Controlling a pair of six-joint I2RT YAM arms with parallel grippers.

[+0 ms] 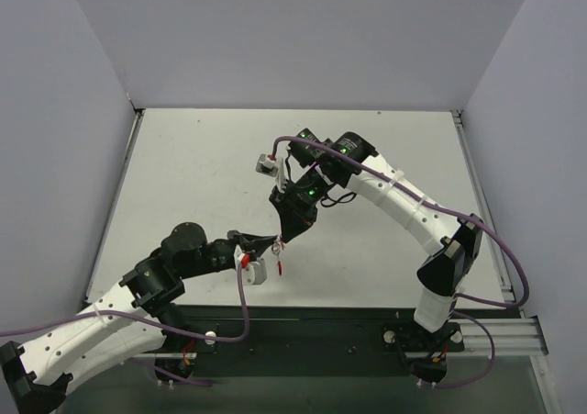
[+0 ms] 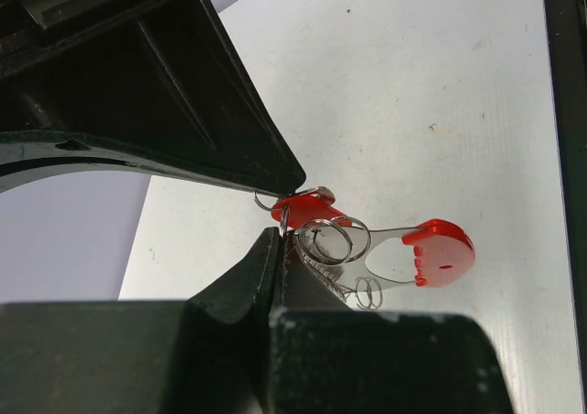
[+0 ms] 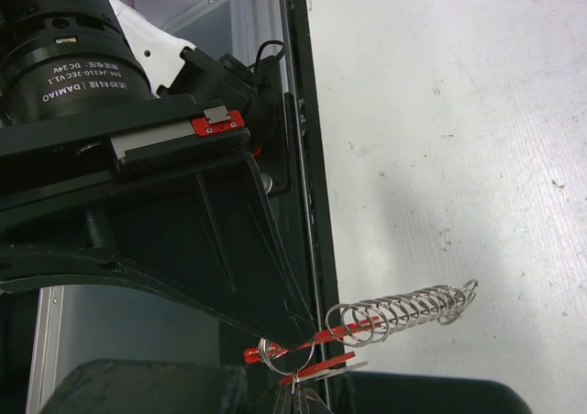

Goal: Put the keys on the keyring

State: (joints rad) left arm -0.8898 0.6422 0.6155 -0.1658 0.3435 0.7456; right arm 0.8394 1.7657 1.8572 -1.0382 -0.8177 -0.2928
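Pinching the keyring [image 2: 307, 205] from both sides here: the left gripper [image 2: 280, 219] has its black fingertips clamped together right on a thin wire loop. The right gripper [image 3: 298, 382] is squeezed down on the silver wire ring from its own side. In the overhead view the two sets of tips meet nose to nose above the table [image 1: 202, 175], near its front edge, with the whole bundle held up off the surface.

Looks-wise, the keyring is a skinny silver wire ring. A stretched silver coil [image 3: 404, 306] sticks out sideways from it. One key [image 2: 445, 253] dangles past the left fingertips, a silver blade with a chunky red plastic head, clear of both grippers.

Around it there's just white tabletop with a few specks, plus the black rail [image 1: 321, 327] along the near edge. Both fingers crowd the ring, so exactly where the loop is gripped is hard to make out.
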